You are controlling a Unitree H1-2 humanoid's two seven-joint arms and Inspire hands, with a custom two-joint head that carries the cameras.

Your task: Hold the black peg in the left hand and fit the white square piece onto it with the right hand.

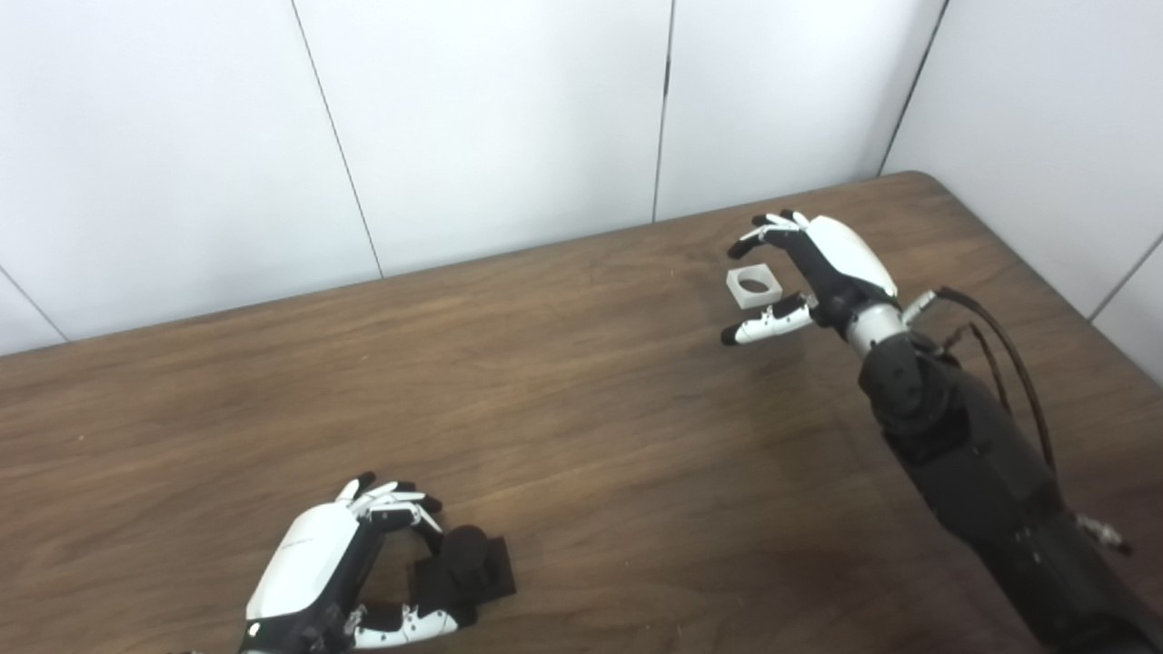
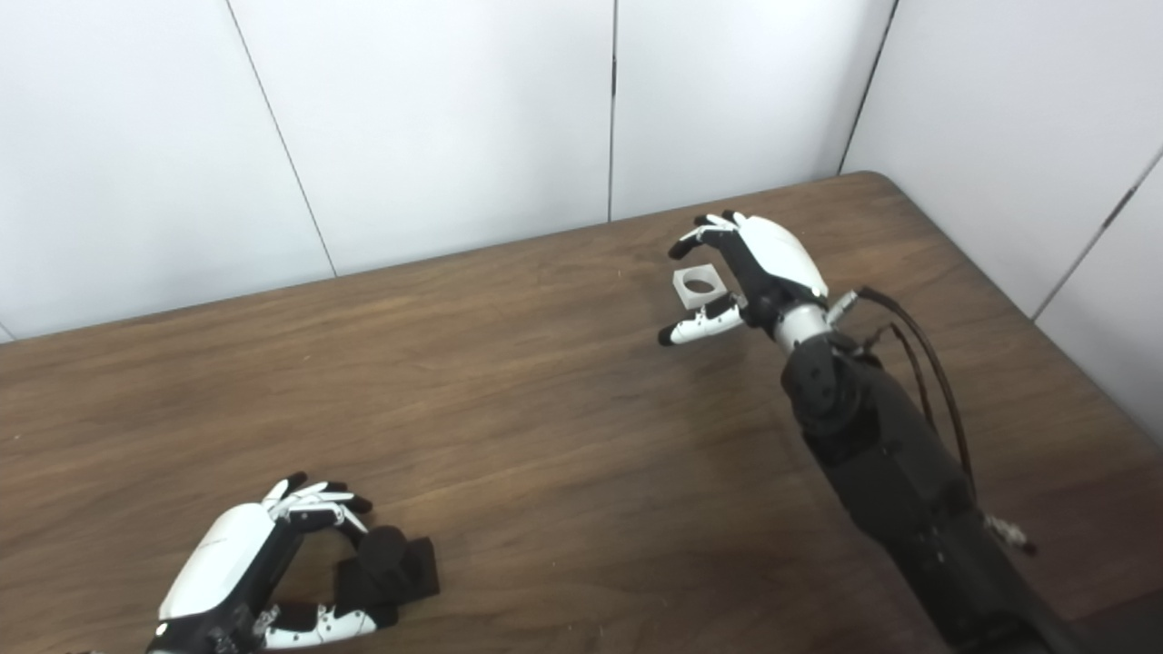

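Observation:
The black peg (image 1: 465, 565), a round post on a square black base, stands on the table (image 1: 563, 381) near the front left. My left hand (image 1: 336, 568) lies beside it, its fingers (image 1: 404, 509) curled over the post and its thumb (image 1: 409, 625) by the base, without a closed grip. At the far right the white square piece (image 1: 754, 285), with a round hole, lies flat on the table. My right hand (image 1: 818, 272) hovers open around it, fingers behind the piece and thumb (image 1: 763, 324) in front, apart from it.
White wall panels (image 1: 509, 118) rise behind the table's far edge and along its right side. The right forearm (image 1: 963, 454) with its loose cables crosses the right part of the table. Bare wood spans the space between the two hands.

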